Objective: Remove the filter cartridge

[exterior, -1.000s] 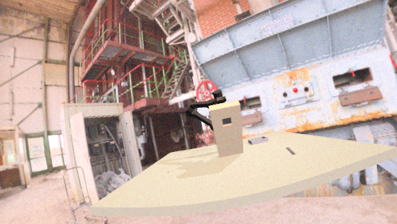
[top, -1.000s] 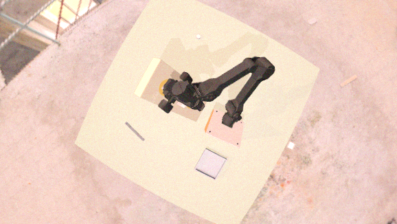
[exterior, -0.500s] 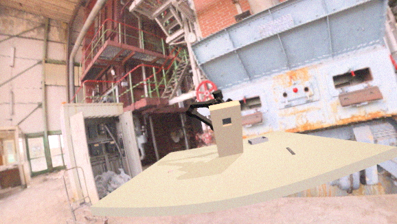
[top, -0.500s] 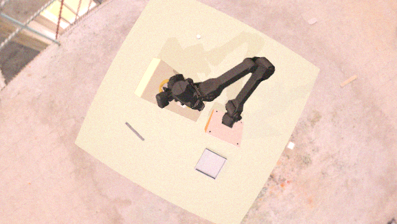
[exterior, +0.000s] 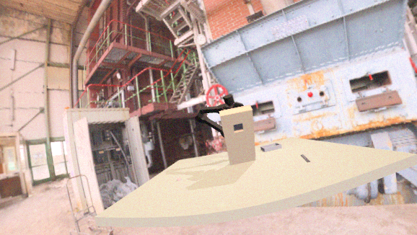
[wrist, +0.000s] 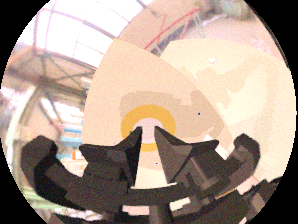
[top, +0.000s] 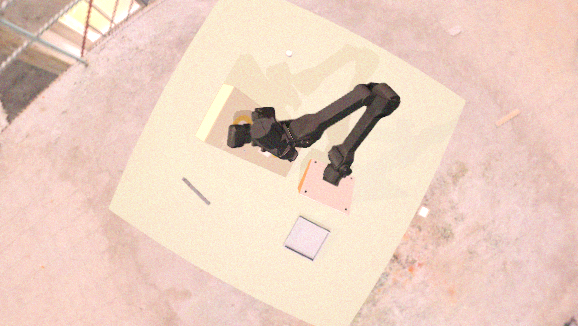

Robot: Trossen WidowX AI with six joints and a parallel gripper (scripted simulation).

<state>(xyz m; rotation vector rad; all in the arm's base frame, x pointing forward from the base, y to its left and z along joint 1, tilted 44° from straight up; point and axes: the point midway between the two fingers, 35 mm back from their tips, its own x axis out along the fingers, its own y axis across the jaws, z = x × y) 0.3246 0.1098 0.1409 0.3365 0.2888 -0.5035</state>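
The service panel (top: 225,102) (exterior: 239,144) (wrist: 113,83) is a tan upright block on the table. The round filter cartridge (top: 243,118) (wrist: 148,111) has an orange ring around it and sits in the panel face. My gripper (top: 238,131) (wrist: 148,127) is still short of the cartridge face, with its two dark fingers pointing at the face inside the orange ring. It is not yet on the cartridge. In the exterior view only the panel's back shows; the cartridge and gripper are hidden behind it. The grey tray (top: 306,237) (exterior: 270,147) lies apart from the panel, near the robot base.
A thin grey bar (top: 196,191) (exterior: 305,158) lies on the table left of the tray. The pink base plate (top: 320,192) carries the arm. A small white object (top: 288,52) lies at the far side. The pale table top (top: 240,260) ends in open edges all round.
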